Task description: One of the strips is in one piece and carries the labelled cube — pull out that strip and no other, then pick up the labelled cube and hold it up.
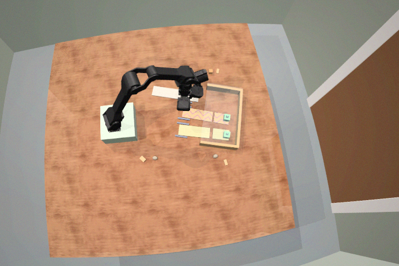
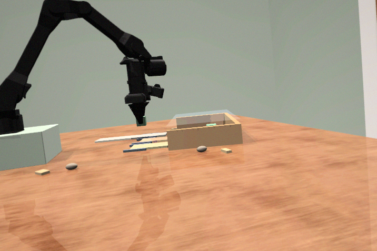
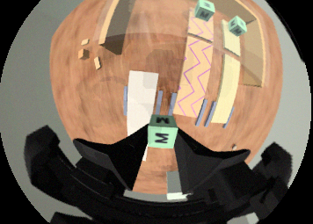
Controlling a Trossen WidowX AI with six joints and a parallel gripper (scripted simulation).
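A black arm reaches down at centre frame. Its claw [image 2: 140,120] is partly closed on a small green cube [image 3: 160,135] marked M, pinched between both fingers and lifted off the table [image 2: 244,187]. Directly below lies the white strip [image 1: 164,92], pulled out left of the wooden tray [image 2: 204,139]. Two other strips, a zigzag one [image 1: 197,115] and a yellow one [image 1: 193,131], each broken by a gap, run into the tray, each with a green cube at its far end.
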